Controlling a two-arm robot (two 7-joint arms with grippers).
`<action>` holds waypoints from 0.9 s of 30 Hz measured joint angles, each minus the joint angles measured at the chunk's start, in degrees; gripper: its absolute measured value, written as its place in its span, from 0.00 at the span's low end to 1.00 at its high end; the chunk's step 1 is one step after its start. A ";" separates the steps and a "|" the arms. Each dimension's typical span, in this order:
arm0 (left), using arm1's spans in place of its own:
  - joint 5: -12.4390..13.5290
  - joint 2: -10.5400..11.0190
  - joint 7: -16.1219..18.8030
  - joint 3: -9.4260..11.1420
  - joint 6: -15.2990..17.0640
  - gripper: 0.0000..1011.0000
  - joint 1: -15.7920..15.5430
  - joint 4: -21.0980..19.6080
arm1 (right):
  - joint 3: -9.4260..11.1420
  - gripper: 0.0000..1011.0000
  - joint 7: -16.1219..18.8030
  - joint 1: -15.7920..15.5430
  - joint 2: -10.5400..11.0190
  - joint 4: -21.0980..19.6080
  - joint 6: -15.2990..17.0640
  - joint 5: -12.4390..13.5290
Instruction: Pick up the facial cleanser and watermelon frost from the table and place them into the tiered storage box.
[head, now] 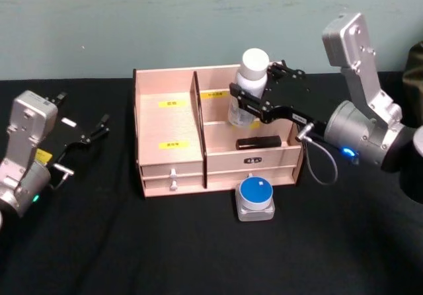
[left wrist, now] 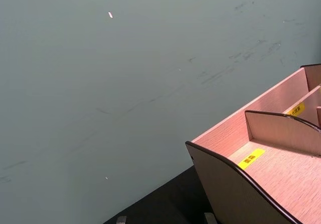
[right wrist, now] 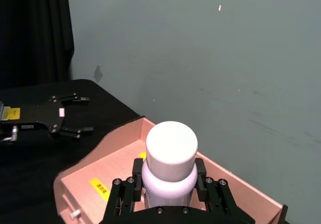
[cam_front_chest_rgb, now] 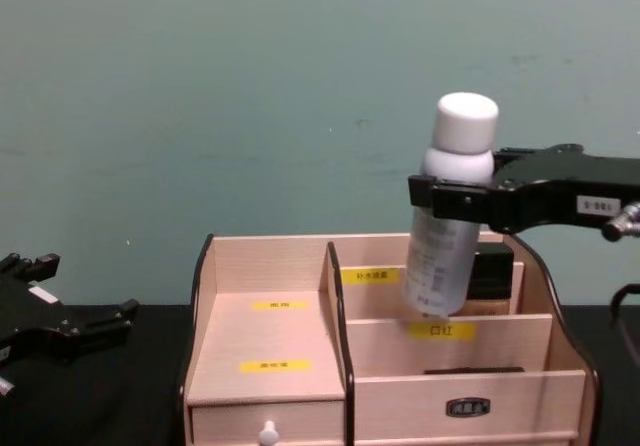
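My right gripper (head: 248, 100) is shut on the facial cleanser (head: 250, 86), a white bottle with a white cap, gripped just below the cap. The bottle (cam_front_chest_rgb: 450, 216) hangs slightly tilted, its base still above the right compartments of the tiered storage box (head: 168, 120). In the right wrist view the cap (right wrist: 170, 148) sits between the black fingers (right wrist: 123, 194). The watermelon frost (head: 256, 198), a small grey container with a blue lid, rests on the black table just in front of the box. My left gripper (head: 86, 136) lies open, parked at the far left.
A small dark item (head: 258, 141) lies in the box's right middle tier, and a dark object (cam_front_chest_rgb: 490, 271) stands in the back tier behind the bottle. The left compartments (left wrist: 281, 169) hold nothing. Two drawers with knobs (head: 172, 174) face forward. A green wall stands close behind the box.
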 joint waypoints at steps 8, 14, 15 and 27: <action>0.00 0.00 0.00 0.00 0.00 0.99 0.00 0.00 | -0.88 0.60 -0.04 2.38 -2.12 4.20 -1.35 -1.27; 0.00 0.00 0.00 0.00 0.00 0.99 0.00 0.00 | -1.33 0.59 0.03 3.83 -3.47 6.73 -2.10 -2.19; 0.00 0.00 0.00 0.00 0.00 0.99 0.00 0.00 | -1.33 0.59 0.03 3.83 -3.47 6.73 -2.10 -2.19; 0.00 0.00 0.00 0.00 0.00 0.99 0.00 0.00 | -2.09 0.59 0.73 6.11 -5.72 10.78 -3.49 -3.21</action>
